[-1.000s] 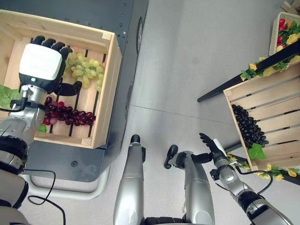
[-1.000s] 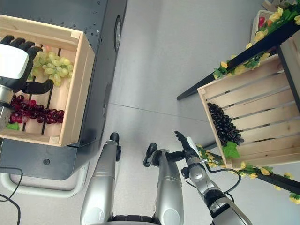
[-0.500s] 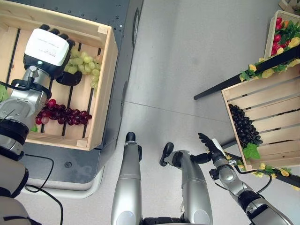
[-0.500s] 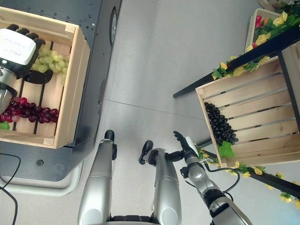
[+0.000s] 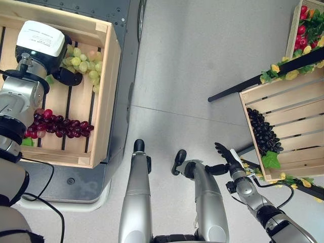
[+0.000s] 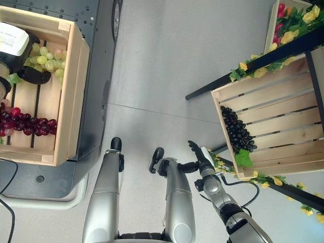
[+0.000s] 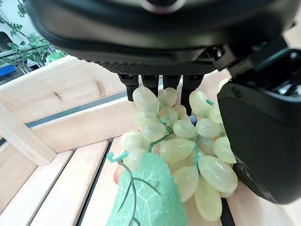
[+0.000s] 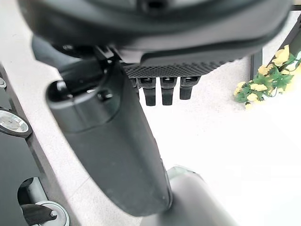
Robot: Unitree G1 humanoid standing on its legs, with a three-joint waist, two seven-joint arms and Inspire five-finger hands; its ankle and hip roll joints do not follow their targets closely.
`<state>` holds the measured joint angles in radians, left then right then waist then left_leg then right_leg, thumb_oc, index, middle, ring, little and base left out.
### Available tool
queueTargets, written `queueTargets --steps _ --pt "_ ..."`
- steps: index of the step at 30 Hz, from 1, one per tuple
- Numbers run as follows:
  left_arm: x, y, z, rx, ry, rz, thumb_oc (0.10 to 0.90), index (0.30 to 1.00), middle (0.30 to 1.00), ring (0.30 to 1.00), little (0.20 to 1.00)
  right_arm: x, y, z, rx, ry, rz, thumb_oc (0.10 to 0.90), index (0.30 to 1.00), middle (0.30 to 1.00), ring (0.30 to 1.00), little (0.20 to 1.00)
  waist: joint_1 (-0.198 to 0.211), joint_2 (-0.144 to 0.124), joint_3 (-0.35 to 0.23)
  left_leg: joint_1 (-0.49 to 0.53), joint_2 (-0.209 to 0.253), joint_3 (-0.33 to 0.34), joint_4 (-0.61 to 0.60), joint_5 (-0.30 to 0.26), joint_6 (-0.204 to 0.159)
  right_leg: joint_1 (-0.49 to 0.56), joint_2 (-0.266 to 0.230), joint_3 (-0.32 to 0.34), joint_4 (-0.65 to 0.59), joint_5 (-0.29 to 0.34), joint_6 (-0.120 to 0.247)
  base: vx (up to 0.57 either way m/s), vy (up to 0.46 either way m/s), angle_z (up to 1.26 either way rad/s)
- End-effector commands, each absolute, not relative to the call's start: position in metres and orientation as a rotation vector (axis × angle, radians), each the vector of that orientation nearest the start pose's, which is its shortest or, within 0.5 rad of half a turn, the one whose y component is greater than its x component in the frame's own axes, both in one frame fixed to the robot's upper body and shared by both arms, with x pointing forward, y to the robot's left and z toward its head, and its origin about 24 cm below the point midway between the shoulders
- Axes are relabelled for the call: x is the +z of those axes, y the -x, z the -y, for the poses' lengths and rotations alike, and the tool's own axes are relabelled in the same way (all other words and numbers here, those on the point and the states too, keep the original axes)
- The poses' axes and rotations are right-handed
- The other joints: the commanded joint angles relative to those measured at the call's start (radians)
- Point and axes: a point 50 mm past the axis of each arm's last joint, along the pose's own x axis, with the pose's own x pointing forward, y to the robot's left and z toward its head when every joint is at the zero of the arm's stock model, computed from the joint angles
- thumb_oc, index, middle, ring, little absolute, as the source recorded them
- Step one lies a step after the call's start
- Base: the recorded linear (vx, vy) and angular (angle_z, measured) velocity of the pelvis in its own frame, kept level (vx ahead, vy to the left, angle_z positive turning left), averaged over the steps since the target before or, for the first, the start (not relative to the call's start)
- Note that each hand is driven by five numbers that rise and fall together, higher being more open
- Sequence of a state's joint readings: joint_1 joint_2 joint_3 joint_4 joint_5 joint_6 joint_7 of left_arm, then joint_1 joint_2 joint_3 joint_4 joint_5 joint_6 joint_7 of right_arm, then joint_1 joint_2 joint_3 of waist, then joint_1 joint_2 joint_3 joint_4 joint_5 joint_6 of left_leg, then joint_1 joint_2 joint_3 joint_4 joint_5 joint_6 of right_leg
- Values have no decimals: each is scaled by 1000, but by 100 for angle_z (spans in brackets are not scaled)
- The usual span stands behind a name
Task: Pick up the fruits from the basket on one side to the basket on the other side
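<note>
The left hand (image 5: 39,41) holds its fingers and thumb open over a bunch of pale green grapes (image 7: 181,150) inside the slatted wooden crate (image 5: 104,96). The right hand (image 5: 226,158) hangs low with fingers straight and released.

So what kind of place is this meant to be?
Probably a mock fruit stall indoors: wooden crates holding green grapes, red grapes and black grapes, and a dark stand trimmed with leaves and yellow flowers.
</note>
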<state>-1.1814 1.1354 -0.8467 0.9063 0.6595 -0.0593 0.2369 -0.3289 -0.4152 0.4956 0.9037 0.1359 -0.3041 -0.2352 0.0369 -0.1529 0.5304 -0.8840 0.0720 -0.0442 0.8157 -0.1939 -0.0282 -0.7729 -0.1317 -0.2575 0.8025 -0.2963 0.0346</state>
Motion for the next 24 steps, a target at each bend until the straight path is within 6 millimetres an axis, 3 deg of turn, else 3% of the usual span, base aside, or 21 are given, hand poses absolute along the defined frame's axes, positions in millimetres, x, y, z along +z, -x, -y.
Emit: queueTargets --steps 1,3,4,8,15,24 --pt "283 -358 -344 256 -1971 -19 800 900 900 900 900 -35 -269 230 2 503 -260 800 900 900 900 900 -11 14 -10 99 -43 128 -160 -26 90 24 29 -9 -44 124 21 0 0 0" --pt "281 -359 -341 225 -1968 -25 733 799 799 799 799 -34 -269 231 -2 503 -258 800 900 900 900 900 -11 17 -10 101 -44 128 -167 -24 89 23 29 -9 -45 124 22 0 0 0" --pt "278 -360 -337 179 -1952 -30 400 300 300 300 300 -33 -270 231 -9 507 -256 800 900 900 900 900 -13 22 -10 110 -44 131 -177 -23 90 25 27 -7 -47 123 22 0 0 0" --pt "281 -360 -337 169 -1964 -32 400 300 300 300 300 -33 -269 236 -20 514 -258 800 900 900 900 900 -18 33 -10 128 -42 140 -190 -19 90 36 24 -5 -53 123 22 -10 -12 3" --pt "298 -350 -350 332 -2016 41 400 300 300 300 300 -37 -263 244 -51 499 -284 800 900 900 900 900 -14 49 -10 181 -43 144 -186 -28 88 82 16 -6 -54 111 19 -4 -51 -2" --pt "283 -333 -369 414 -2089 115 400 300 300 300 300 -39 -259 241 -44 482 -281 800 900 900 900 900 4 81 -10 333 -52 152 -235 -26 81 216 1 -4 -85 95 14 2 -28 -2"
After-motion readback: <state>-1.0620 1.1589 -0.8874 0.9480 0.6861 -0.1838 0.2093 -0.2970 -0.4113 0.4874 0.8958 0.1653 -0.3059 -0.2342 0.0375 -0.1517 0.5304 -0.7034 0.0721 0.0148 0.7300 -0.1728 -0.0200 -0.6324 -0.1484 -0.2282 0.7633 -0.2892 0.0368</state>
